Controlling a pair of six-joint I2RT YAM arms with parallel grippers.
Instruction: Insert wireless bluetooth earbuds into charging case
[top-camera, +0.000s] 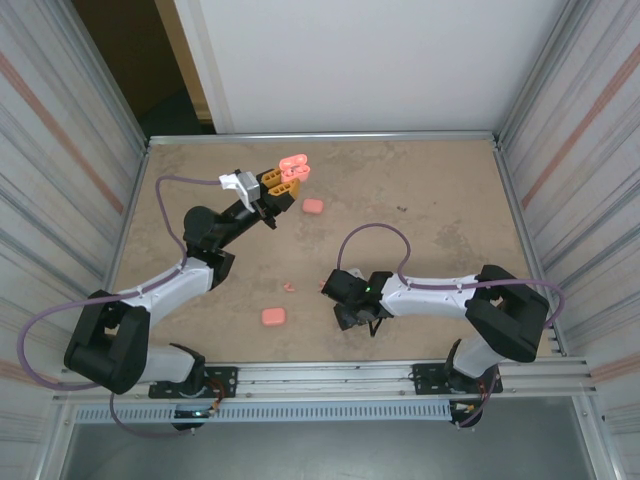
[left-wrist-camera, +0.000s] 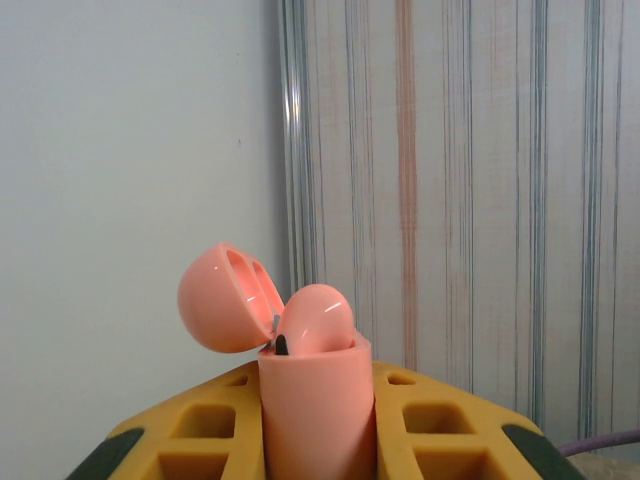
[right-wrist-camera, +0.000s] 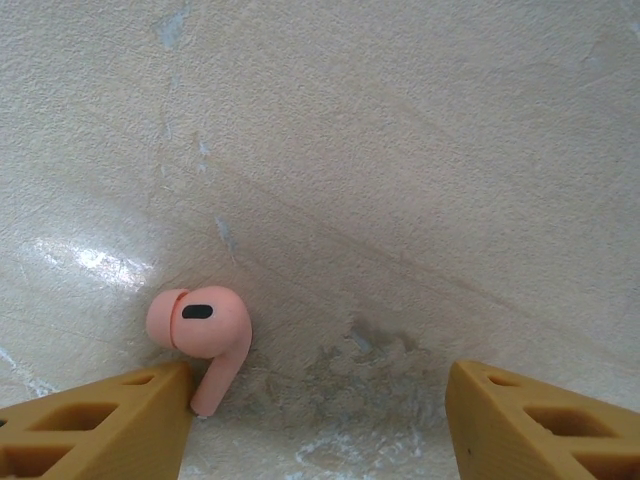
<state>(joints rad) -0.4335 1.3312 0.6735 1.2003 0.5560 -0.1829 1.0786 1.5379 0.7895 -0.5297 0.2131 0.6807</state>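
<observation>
Arm poses: left stretched toward far wall, left gripper (top-camera: 283, 186) clamped on open case (left-wrist-camera: 315, 400); right folded low mid-table, right gripper (right-wrist-camera: 320, 400) pointed down, jaws apart. Wrist views added detail: seated earbud (left-wrist-camera: 318, 315) in case; loose earbud (right-wrist-camera: 205, 335) lay on table (right-wrist-camera: 420, 150) beside one finger (right-wrist-camera: 110, 425).

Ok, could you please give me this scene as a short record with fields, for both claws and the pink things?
left claw: shut on the charging case, held upright, lid open
seated earbud: sitting in that case
right claw: open, low over the table
loose earbud: lying on the table between the right claw's fingers, close to one of them
closed case: on the table near the left claw
second closed case: on the table, nearer the arm bases
</observation>
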